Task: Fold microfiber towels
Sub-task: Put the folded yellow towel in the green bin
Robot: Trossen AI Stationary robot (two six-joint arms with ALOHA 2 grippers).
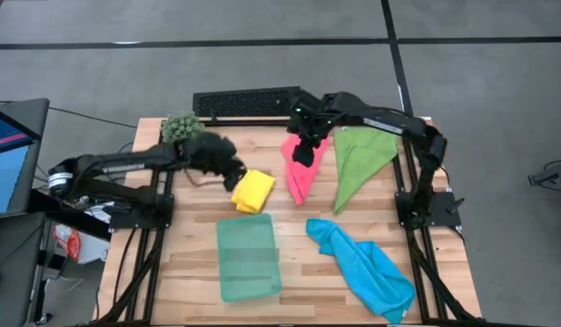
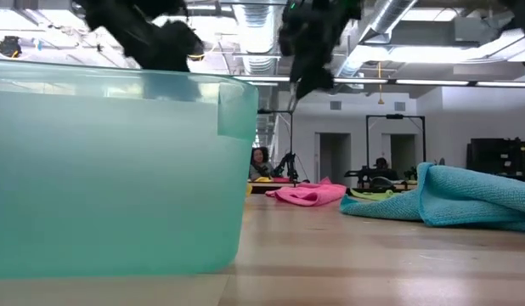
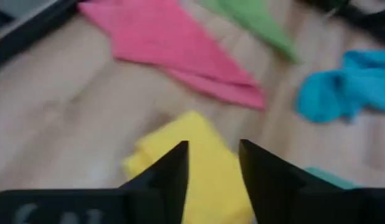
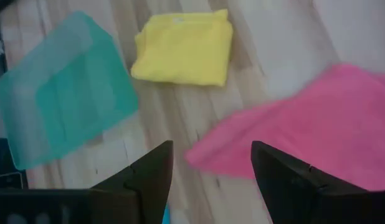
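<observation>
Grey carpet surrounds the slatted wooden worktop, and the low view looks past it into a long room with ceiling ducts and seated people far behind.

Left tool hangs well above the yellow microfiber towel, which lies folded into a small thick square directly beneath and slightly ahead of the fingertips. Its fingers stand part-way apart with nothing between them.

Right tool hovers over the wide end of the pink microfiber towel, spread wide and holding nothing. That towel lies flat in a long triangle under it. Beside the right tool, on the side away from the left arm, lies the leaf green microfiber towel, also a flat triangle. Nearer the worktop's front edge the bright blue microfiber towel sits crumpled, with a pale teal translucent tray next to it. A spiky green plant ball rests behind the left arm.
</observation>
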